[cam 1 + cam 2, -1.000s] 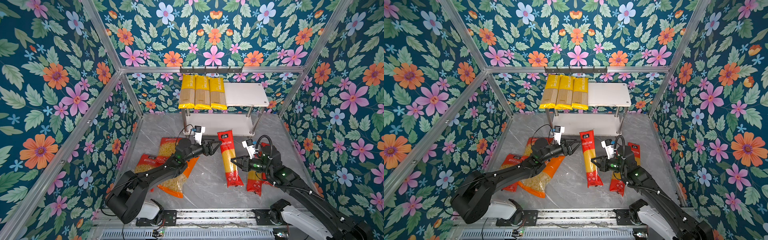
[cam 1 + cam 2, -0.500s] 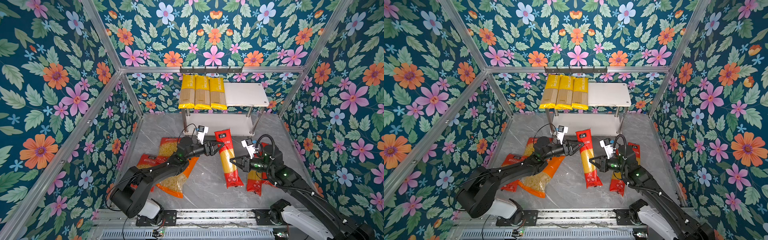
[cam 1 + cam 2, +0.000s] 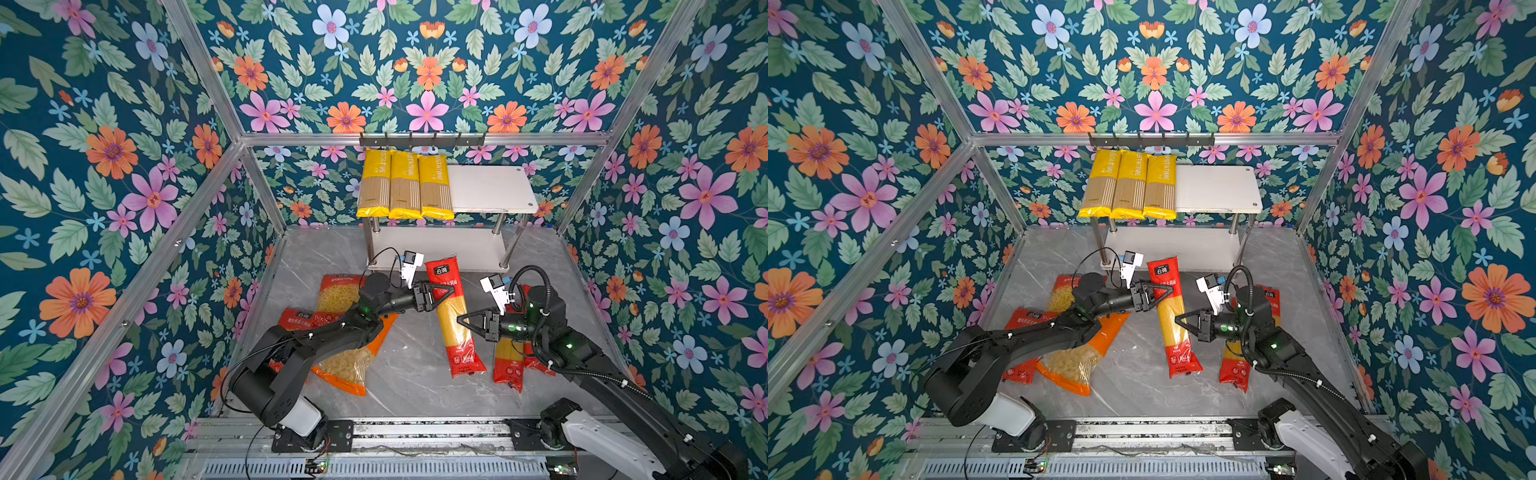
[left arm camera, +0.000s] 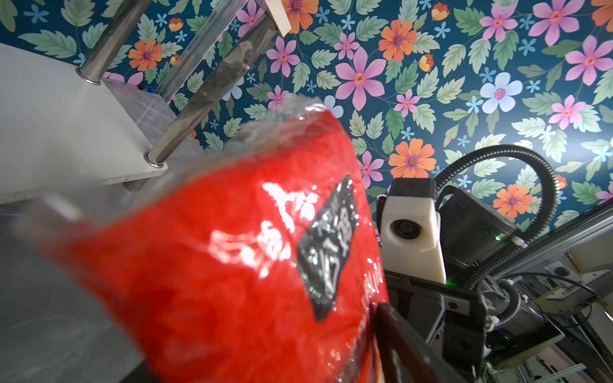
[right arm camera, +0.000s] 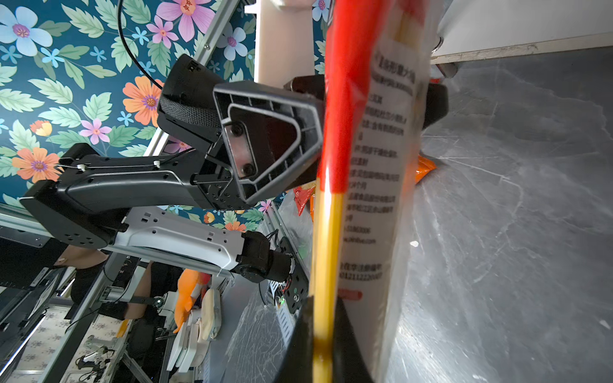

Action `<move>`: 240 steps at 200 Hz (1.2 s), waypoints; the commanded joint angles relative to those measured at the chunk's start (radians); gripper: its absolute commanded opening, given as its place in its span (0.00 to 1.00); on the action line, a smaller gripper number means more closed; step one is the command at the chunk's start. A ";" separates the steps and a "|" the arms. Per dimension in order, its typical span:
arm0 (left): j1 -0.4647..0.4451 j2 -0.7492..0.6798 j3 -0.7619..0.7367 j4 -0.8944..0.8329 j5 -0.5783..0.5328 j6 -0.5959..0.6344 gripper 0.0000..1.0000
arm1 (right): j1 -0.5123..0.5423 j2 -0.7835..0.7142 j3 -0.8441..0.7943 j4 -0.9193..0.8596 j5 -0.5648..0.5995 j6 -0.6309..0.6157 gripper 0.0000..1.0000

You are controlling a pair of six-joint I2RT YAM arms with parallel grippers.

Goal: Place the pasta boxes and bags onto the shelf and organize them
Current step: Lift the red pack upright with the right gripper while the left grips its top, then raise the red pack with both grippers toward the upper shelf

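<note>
While only three of nine packs are shelved, the red spaghetti pack (image 3: 455, 345) looks mid-handover.
It is held in the air just in front of the shelf (image 3: 490, 191). The right end effector (image 3: 461, 320) is clamped on its edge, and the left end effector (image 3: 446, 291) straddles its top; can't tell if it's gripping. Done: 3 yellow packs (image 3: 405, 187) on the top board. Left: this pack, 2 red packs (image 3: 509, 365) and 3 macaroni bags (image 3: 349, 365) on the surface (image 3: 407, 386).

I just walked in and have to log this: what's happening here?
Both arms are on one red spaghetti pack in front of the shelf. The right gripper pinches its edge; the left gripper has its jaws open around the far end. Three yellow packs lie on the top board; the other bags lie on the floor.
</note>
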 commanded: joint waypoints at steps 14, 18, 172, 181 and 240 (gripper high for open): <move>-0.002 -0.026 -0.002 0.113 0.031 -0.046 0.62 | 0.000 0.014 0.004 0.238 -0.054 0.039 0.00; -0.002 -0.032 -0.003 0.116 0.029 -0.046 0.59 | 0.001 0.017 0.004 0.243 -0.053 0.043 0.00; -0.042 -0.108 0.196 -0.145 -0.072 0.041 0.00 | 0.003 0.022 -0.099 0.492 0.021 0.197 0.32; -0.042 -0.112 0.197 -0.147 -0.081 0.041 0.00 | 0.003 0.018 -0.105 0.489 0.028 0.198 0.35; -0.042 -0.136 0.180 -0.141 -0.120 0.039 0.00 | 0.002 0.020 -0.117 0.487 0.042 0.202 0.43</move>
